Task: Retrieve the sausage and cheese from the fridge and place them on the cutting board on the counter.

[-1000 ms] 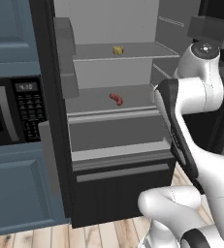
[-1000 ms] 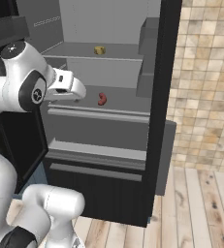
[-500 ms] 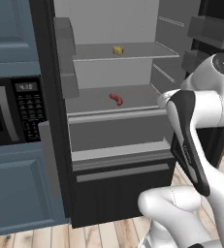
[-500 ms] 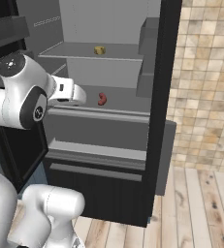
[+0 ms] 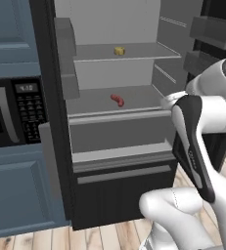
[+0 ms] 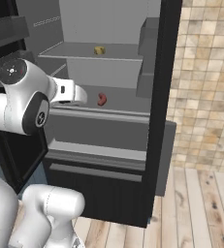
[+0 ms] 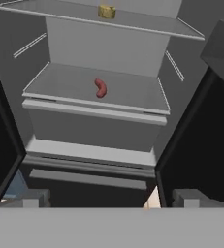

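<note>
The fridge [image 5: 119, 195] stands open in front of me. The reddish-brown sausage [image 5: 117, 100] [image 6: 102, 99] [image 7: 100, 88] lies on the middle grey shelf. One shelf higher sits the small yellow cheese [image 5: 119, 50] [image 6: 99, 50] [image 7: 106, 11]. My gripper [image 7: 112, 198] is open with nothing between its fingertips. It hangs outside the fridge, facing the shelves, short of the sausage and at about its level. My white hand [image 6: 70, 93] shows left of the sausage in the right base view. The cutting board and the counter are out of view.
A black built-in microwave [image 5: 11, 117] sits in blue cabinets left of the fridge. Door bins [image 5: 65, 44] [image 6: 150, 48] stick out on both open doors. The closed lower drawer [image 6: 99, 169] lies under the shelves. A tiled wall [image 6: 205, 72] and wooden floor [image 6: 196, 208] are to the right.
My arm's elbow has sunk and swung outward, away from the fridge. The hand has dropped slightly in front of the middle shelf. Sausage and cheese have not moved.
</note>
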You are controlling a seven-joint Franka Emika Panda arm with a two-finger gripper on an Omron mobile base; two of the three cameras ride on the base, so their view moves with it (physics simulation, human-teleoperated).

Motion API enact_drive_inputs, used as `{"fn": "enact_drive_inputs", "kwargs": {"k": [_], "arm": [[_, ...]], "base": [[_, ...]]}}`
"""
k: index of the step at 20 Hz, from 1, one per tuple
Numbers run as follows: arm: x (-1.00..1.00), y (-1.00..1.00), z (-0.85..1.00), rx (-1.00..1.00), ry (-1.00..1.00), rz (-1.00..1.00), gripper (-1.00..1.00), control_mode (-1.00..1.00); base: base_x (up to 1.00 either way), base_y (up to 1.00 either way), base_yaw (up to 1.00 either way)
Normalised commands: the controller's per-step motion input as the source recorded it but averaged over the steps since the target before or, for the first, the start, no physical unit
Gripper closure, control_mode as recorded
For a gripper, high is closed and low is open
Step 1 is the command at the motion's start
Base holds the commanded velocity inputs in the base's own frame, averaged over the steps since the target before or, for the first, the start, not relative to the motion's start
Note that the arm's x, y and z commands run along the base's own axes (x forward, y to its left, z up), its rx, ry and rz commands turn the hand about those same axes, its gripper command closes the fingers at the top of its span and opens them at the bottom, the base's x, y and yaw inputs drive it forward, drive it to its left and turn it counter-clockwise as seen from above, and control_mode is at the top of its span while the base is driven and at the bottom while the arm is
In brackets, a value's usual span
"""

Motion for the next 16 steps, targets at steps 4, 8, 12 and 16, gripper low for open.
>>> {"fn": "enact_drive_inputs", "kwargs": {"k": [4, 8, 12, 16], "arm": [[0.0, 0.0, 0.0, 0.0, 0.0, 0.0, -1.0, 1.0], [0.0, 0.0, 0.0, 0.0, 0.0, 0.0, -1.0, 1.0], [0.0, 0.0, 0.0, 0.0, 0.0, 0.0, -1.0, 1.0], [0.0, 0.0, 0.0, 0.0, 0.0, 0.0, -1.0, 1.0]], "base": [[0.52, 0.05, 0.01], [0.51, 0.03, 0.0], [0.49, 0.08, 0.0], [0.59, 0.09, 0.0]]}}
